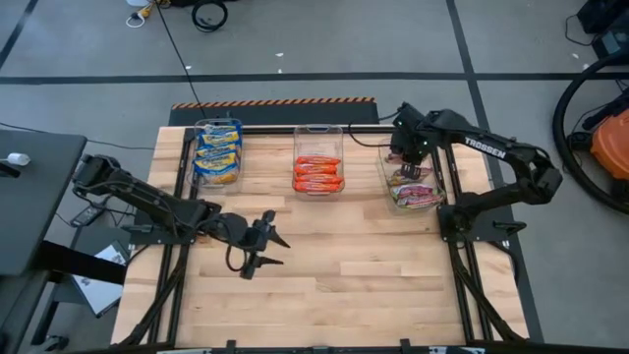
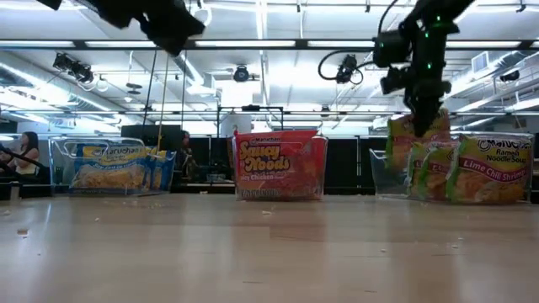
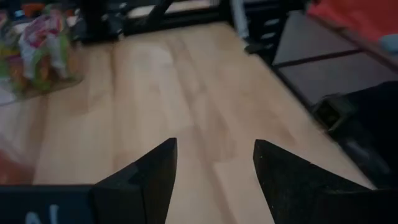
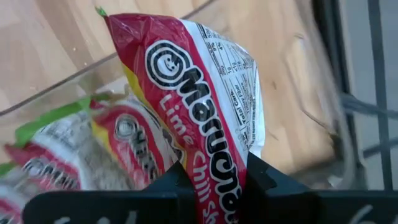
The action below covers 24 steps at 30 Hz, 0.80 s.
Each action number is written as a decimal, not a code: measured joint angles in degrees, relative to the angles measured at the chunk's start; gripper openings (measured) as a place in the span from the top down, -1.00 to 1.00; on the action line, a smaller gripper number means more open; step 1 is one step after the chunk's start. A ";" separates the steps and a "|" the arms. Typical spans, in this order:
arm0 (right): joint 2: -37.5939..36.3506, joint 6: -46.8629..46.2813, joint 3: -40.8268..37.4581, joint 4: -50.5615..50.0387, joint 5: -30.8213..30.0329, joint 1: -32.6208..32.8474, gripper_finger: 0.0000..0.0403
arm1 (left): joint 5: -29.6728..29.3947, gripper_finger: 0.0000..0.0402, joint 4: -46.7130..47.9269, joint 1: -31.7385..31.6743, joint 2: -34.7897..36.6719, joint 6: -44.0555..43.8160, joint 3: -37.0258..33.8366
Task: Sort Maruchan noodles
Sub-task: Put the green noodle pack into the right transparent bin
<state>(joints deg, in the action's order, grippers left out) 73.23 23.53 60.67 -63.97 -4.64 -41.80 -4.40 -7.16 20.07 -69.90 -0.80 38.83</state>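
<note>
A Maruchan Lime Chili Shrimp packet (image 4: 205, 118), silvery-white with a red band, black logo, a nutrition panel and a green corner, hangs pinched by its upper edge between the 2 dark fingers of the right gripper (image 1: 407, 162), which is clamped tight on the wrapper. In the high view it sits at the upper right of the frame, over the right clear bin (image 1: 439, 167), where more lime chili packets (image 1: 418, 195) already lie stacked. The low view shows the held packet upright at the far right, just beside its matching packets, green and pink print facing the camera.

At the upper centre of the high view, the middle bin (image 1: 318, 135) holds the orange-red packets (image 1: 317, 174), labelled Spicy Chicken in the low view. At the upper left, the left bin (image 1: 218, 128) holds the yellow-and-blue packets (image 1: 218, 152), standing in a row.

The left gripper (image 1: 267, 246) hovers over bare wooden table (image 1: 373, 285) at the lower left of centre, well apart from all 3 bins, its fingers partly open and holding nothing.

A seated person (image 2: 25, 156) is visible at the far left edge of the low view, in the room behind the table.
</note>
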 joint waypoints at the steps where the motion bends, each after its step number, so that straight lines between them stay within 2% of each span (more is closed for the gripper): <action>1: 0.00 0.91 -1.61 2.09 0.57 -0.33 0.67 | 0.82 -0.08 0.13 0.16 0.81 -0.01 0.00; 7: 0.01 6.83 -11.31 15.20 3.25 -3.65 0.67 | 1.20 -0.08 3.33 0.44 7.58 -0.02 0.03; 10: 1.03 6.24 -14.21 17.12 2.41 -6.00 0.67 | 0.12 -0.08 5.58 0.43 11.45 0.10 0.07; 13: 2.45 4.15 -14.96 17.09 2.39 -8.92 0.67 | -2.64 -0.08 5.64 0.00 14.47 2.00 0.07; 18: 3.45 3.54 -15.00 17.73 8.27 -12.50 0.64 | -9.34 -0.08 5.00 -0.31 16.88 7.12 0.07; 21: 3.45 0.79 -14.63 17.63 6.58 -14.13 0.60 | -13.43 -0.08 5.03 -0.92 17.86 6.86 0.07; 24: 2.67 -0.53 -13.79 17.37 5.71 -15.83 0.53 | -13.94 -0.08 5.02 -1.48 18.40 6.38 0.07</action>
<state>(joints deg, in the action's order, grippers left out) 75.90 23.00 46.88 -46.61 1.06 -57.63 -18.34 -2.14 18.60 -51.51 5.58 38.89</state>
